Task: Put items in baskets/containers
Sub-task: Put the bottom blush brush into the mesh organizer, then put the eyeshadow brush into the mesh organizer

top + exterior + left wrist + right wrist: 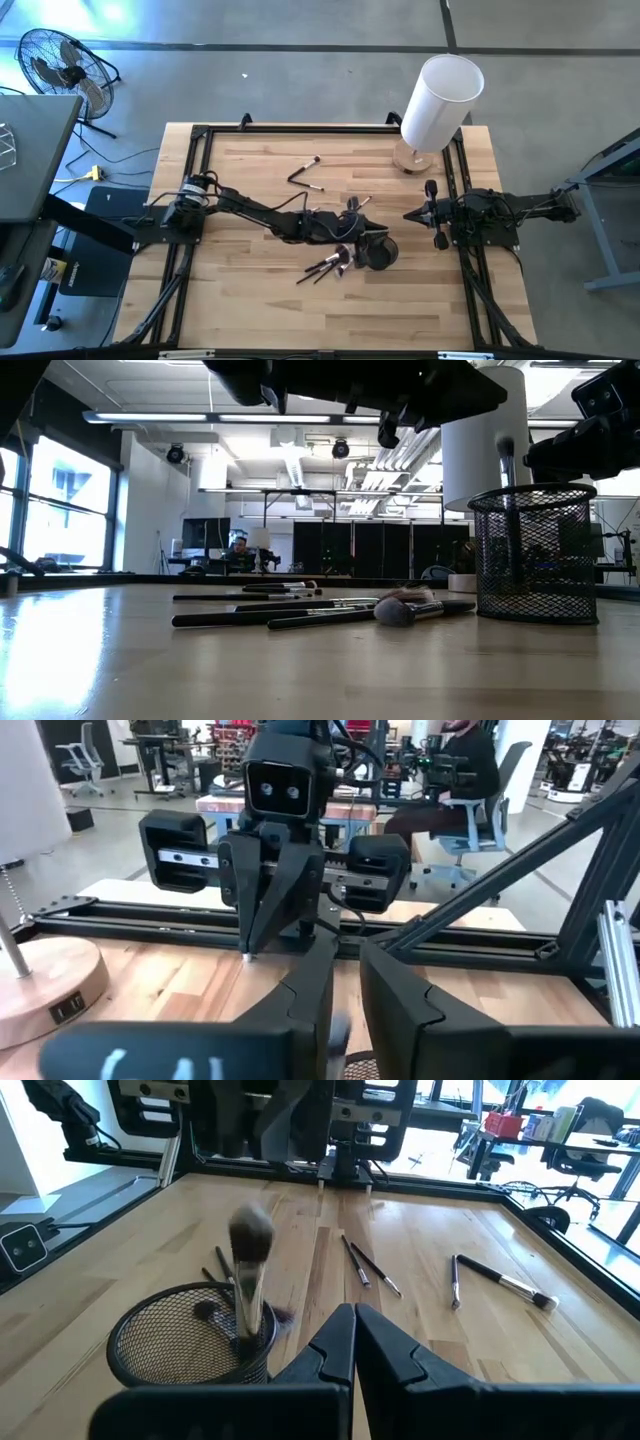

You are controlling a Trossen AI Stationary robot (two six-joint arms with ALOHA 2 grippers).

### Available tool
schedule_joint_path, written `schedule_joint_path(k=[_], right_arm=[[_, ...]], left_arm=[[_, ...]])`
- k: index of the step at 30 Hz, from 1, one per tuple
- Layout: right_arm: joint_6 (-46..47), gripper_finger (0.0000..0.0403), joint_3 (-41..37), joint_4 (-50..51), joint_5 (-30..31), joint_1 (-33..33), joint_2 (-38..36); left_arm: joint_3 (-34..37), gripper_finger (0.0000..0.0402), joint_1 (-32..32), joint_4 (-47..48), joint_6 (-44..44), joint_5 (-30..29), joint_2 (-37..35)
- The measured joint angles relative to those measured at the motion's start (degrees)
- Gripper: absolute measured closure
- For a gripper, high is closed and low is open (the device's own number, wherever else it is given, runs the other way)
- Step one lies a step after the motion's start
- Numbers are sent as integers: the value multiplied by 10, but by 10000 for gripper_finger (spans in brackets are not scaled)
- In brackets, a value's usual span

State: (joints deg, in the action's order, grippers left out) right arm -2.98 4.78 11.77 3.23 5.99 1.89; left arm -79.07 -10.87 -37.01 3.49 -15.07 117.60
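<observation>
From the level camera at the tabletop edge, the nearest things are a bundle of dark-handled makeup brushes lying flat, one with a fluffy grey head pointing toward the black mesh cup, which stands upright just beside them. This view shows a brush handle rising out of the cup's mouth; the arms appear here only as dark shapes overhead.

From above, the left claw hangs over the cup near the middle of the tabletop, with the bundle just beside the cup on the left arm's side. The left wrist camera shows its two fingers parted by a narrow gap with nothing gripped between them, so it reads as released, the cup's mesh rim barely peeping in below.

The right wrist camera alone looks into the cup: a brush with a dark rounded head stands in it, blurred, with a small one lying on the bottom. The right claw, clenched with its fingers pressed together and empty, waits at the right-hand edge of the tabletop. Beyond the cup lie two thin brushes and two more, apart from each other.

Farther back, the tall white cylinder stands on its wooden base at the far right corner. A person sits in the room behind.
</observation>
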Motion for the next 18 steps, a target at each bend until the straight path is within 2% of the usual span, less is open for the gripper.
schedule_joint_path(k=[6, 8, 11, 15, 18], right_arm=[[0, 402, 0, 0, 0, 0, 0], [0, 402, 0, 0, 0, 0, 0], [0, 402, 0, 0, 0, 0, 0], [0, 402, 0, 0, 0, 0, 0], [0, 402, 0, 0, 0, 0, 0]], left_arm=[[-16, 324, 0, 11, 0, 5, 0], [-34, 323, -2, 46, 0, 11, -12], [-74, 327, -4, 162, 3, 22, -43], [-141, 343, -4, 405, 78, 23, -74], [-160, 370, -7, 467, 85, 22, -91]])
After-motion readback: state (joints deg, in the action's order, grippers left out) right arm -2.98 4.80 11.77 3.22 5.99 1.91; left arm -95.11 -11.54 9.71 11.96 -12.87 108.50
